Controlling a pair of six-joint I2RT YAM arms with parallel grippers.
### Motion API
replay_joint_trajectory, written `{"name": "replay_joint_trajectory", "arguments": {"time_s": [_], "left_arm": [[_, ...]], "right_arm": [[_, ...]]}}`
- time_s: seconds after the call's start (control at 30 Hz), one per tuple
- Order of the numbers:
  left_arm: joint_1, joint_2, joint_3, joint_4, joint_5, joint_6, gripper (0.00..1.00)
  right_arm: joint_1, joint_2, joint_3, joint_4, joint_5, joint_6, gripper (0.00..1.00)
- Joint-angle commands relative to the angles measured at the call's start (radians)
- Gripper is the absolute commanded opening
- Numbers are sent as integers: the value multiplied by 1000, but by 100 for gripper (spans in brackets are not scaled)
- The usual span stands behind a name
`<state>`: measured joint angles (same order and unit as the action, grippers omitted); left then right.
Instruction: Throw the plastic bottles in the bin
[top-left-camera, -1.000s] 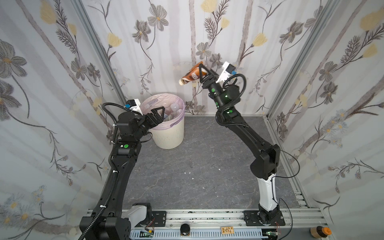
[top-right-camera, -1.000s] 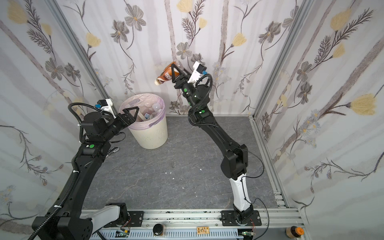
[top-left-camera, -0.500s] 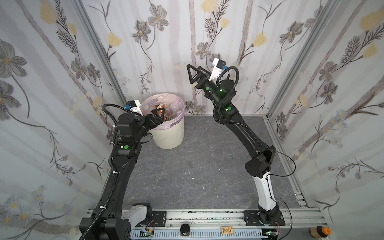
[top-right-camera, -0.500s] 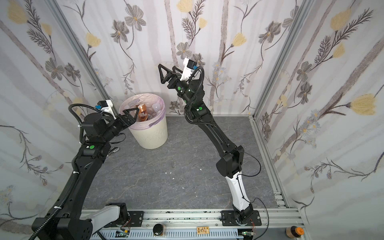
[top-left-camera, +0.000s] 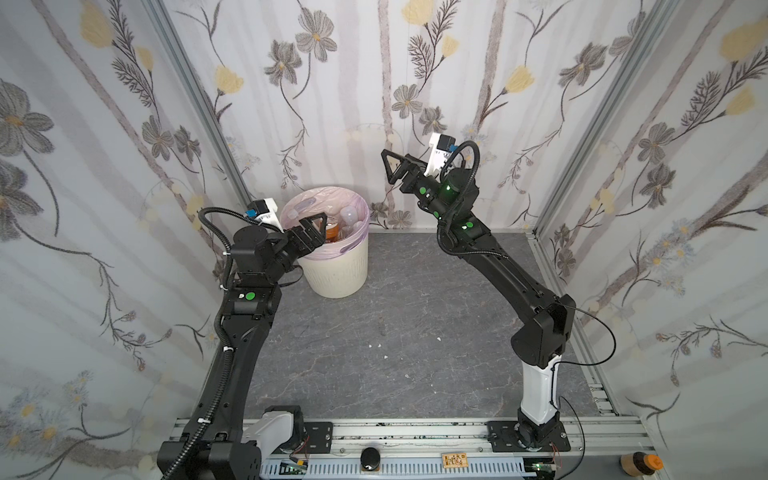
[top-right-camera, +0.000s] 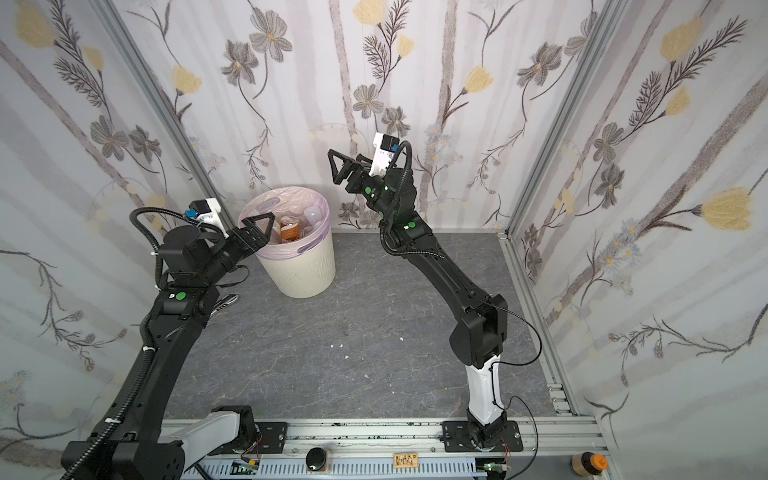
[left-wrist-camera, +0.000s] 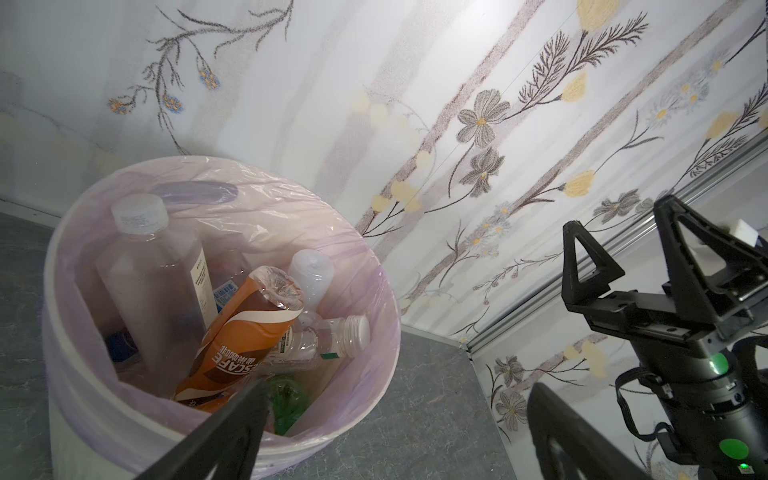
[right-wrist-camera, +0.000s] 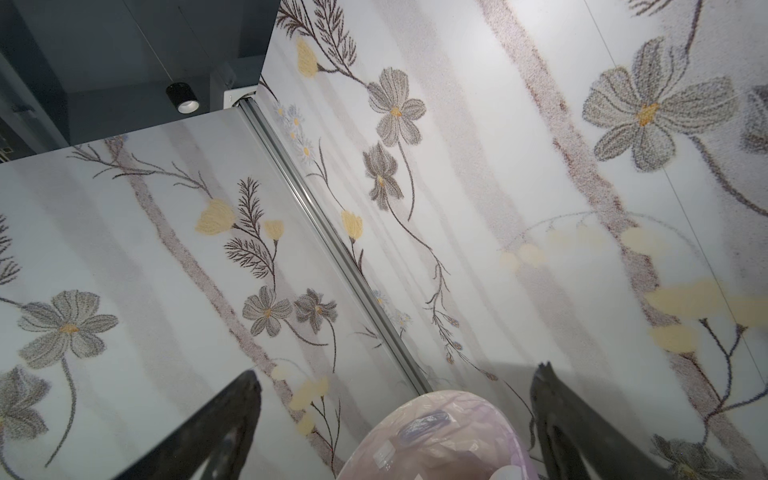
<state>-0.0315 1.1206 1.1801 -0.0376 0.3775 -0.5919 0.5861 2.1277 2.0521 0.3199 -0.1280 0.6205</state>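
The cream ribbed bin (top-left-camera: 337, 270) (top-right-camera: 308, 272) with a pale lilac bag stands at the back left of the grey floor. Several plastic bottles lie inside it: a brown coffee-labelled one (left-wrist-camera: 239, 334) (top-right-camera: 289, 229) on top, a tall clear one (left-wrist-camera: 153, 270), a small clear one with a white cap (left-wrist-camera: 328, 343) and a green one (left-wrist-camera: 286, 397). My left gripper (top-left-camera: 319, 226) (left-wrist-camera: 399, 388) hangs open and empty at the bin's near-left rim. High to the right of the bin, my right gripper (top-left-camera: 392, 166) (right-wrist-camera: 397, 370) (left-wrist-camera: 615, 257) stands open and empty.
Flowered wall panels close in the left, back and right sides. An aluminium rail (top-left-camera: 415, 432) carrying both arm bases runs along the front. A brown bottle with an orange cap (top-left-camera: 633, 460) stands outside the cell at the front right. Small white flecks (top-left-camera: 378, 345) dot the floor.
My right gripper opened and let go of the brown coffee bottle, which now lies in the bin. The right arm swung towards the bin, then drew back a little. The left arm stayed put.
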Motion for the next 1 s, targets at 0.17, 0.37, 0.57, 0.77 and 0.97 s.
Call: {"name": "replay_joint_trajectory", "arguments": {"time_s": [0.17,0.37,0.57,0.77,0.97], "left_arm": [[-33,-24,-38,11,-61,88,100],[-150,-110,-179,86,-273,205,100],[-154,-201,-493,362,-499,255,100],[-154,-194,-731,578,-732,301,100],[-175,-139,-903,821,-981,293,100]], "right_arm": [[-61,-173,-307,20,3,-48,100],[-144,-372,-625,20,63,-93,100],[-218,-604,-916,-21,240,-233,100],[-310,-763,-1181,-7,510,-290,100],[-358,-833,-1465,205,701,-366,100]]}}
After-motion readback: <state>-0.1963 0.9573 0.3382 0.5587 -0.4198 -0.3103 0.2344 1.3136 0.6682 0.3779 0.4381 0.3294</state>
